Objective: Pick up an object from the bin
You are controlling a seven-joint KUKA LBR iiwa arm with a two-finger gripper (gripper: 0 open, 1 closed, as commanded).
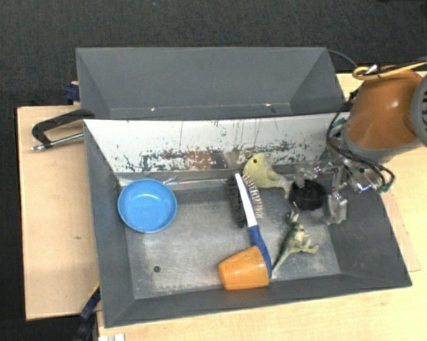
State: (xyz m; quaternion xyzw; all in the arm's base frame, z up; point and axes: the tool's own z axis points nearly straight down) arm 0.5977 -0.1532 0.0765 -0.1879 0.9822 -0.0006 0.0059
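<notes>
The gripper [333,198] is hanging low at the right side of the bin [197,257], near the back wall. I cannot tell if it is spread or pressed together. A small black round thing [306,195] is lying just beside it, to the left in the picture. A little green toy animal [296,242] is lying nearer the front, its long body slanting. I think the black 1 is nearest to grab.

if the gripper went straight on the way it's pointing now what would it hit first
Most likely the small black round thing right at the tip of the gripper, near the bin's right wall. Depth is unclear, so it may already be touching it.
</notes>
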